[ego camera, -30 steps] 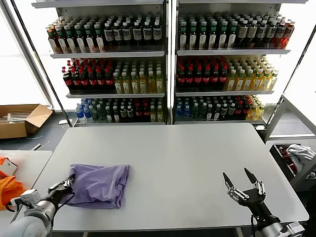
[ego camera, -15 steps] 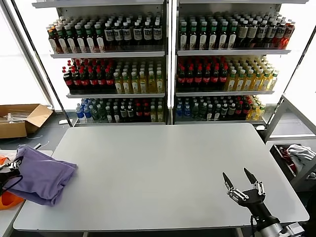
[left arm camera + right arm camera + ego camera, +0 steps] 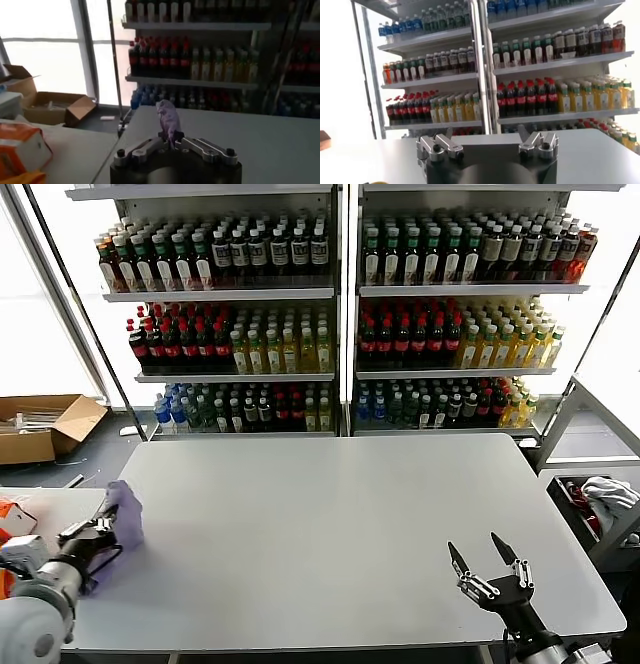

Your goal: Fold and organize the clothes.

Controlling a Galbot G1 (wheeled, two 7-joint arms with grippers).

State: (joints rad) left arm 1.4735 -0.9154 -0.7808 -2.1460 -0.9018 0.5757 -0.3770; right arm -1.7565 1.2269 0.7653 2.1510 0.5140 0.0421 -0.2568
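The lavender T-shirt (image 3: 124,512) shows only as a small bunched tuft at the left edge of the grey table (image 3: 330,514). My left gripper (image 3: 98,534) is shut on it, just off the table's left edge. In the left wrist view the tuft (image 3: 169,116) stands up from between the closed fingertips of the left gripper (image 3: 171,136); the remainder of the shirt is hidden. My right gripper (image 3: 485,558) is open and empty, over the table's front right part; the right wrist view shows the right gripper (image 3: 487,135) with its fingers wide apart.
A lower side table (image 3: 50,509) stands to the left with an orange-and-white pack (image 3: 20,150) on it. A cardboard box (image 3: 40,424) lies on the floor beyond. Bottle shelves (image 3: 330,314) stand behind the table. A bin with a white-and-red cloth heap (image 3: 605,492) is at the right.
My left gripper has pulled the shirt leftward off the table's front left part; it went from lying spread out to a small bunch at the left edge. The right gripper barely moved.
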